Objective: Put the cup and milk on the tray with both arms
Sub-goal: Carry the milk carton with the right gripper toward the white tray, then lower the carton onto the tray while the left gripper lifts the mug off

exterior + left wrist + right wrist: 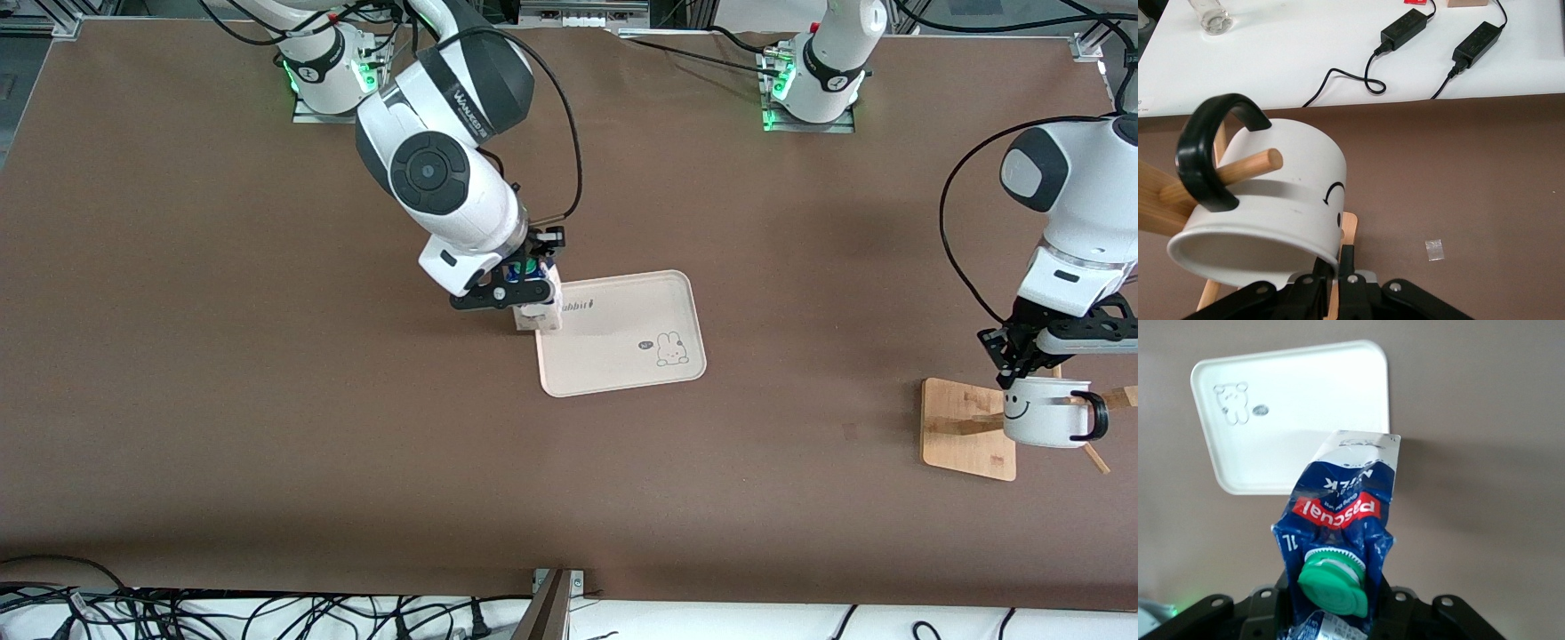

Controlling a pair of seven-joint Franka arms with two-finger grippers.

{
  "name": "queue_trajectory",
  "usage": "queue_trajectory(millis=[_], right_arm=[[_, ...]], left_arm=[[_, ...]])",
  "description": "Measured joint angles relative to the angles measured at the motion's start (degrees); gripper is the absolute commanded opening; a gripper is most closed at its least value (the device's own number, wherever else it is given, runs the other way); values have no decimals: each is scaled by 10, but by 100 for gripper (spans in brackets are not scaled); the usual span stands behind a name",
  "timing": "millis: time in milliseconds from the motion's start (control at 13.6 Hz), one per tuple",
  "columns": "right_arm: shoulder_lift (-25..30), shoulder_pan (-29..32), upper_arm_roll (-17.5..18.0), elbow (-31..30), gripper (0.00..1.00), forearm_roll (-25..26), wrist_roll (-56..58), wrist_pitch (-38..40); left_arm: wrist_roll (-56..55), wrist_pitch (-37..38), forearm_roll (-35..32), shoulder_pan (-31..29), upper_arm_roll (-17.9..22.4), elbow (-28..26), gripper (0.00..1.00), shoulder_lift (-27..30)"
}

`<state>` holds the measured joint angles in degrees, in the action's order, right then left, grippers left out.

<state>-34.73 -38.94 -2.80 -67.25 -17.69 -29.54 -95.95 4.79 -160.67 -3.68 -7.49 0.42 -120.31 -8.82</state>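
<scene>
Tray of cream beige with "Rabbit" lettering and a small rabbit drawing lies flat on the brown desk, just below the centre of the front view. At the lower right of that view a wooden stand base sits on the desk, its pegs angling up. White smiley mug hangs with its black handle looped around one peg; the left gripper has its fingers pinched on the mug's rim. Dark blue and white milk carton with a green cap is clamped in the right gripper over the tray's edge toward the right arm's end.
</scene>
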Motion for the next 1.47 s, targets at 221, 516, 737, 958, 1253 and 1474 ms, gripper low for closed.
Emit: queue_trajectory(millis=[221, 516, 737, 958, 1253, 1474], right_arm=[[-26, -12, 0, 7, 45, -18, -2, 0], [-53, -14, 0, 37, 45, -25, -1, 0], [-56, -14, 0, 41, 45, -25, 18, -3], [-67, -18, -5, 48, 45, -25, 44, -7], [-82, -26, -29, 52, 45, -25, 68, -9], [-96, -41, -48, 52, 45, -26, 74, -26]], left_arm=[[0, 0, 0, 5, 0, 2, 0, 2], [-1, 1, 0, 23, -1, 3, 0, 10], [-1, 17, 0, 42, -4, 3, 0, 23], [-1, 72, 0, 66, -5, 4, 0, 51], [-1, 225, 0, 101, -7, 20, 0, 75], [-2, 307, 0, 128, -9, 47, 0, 75]])
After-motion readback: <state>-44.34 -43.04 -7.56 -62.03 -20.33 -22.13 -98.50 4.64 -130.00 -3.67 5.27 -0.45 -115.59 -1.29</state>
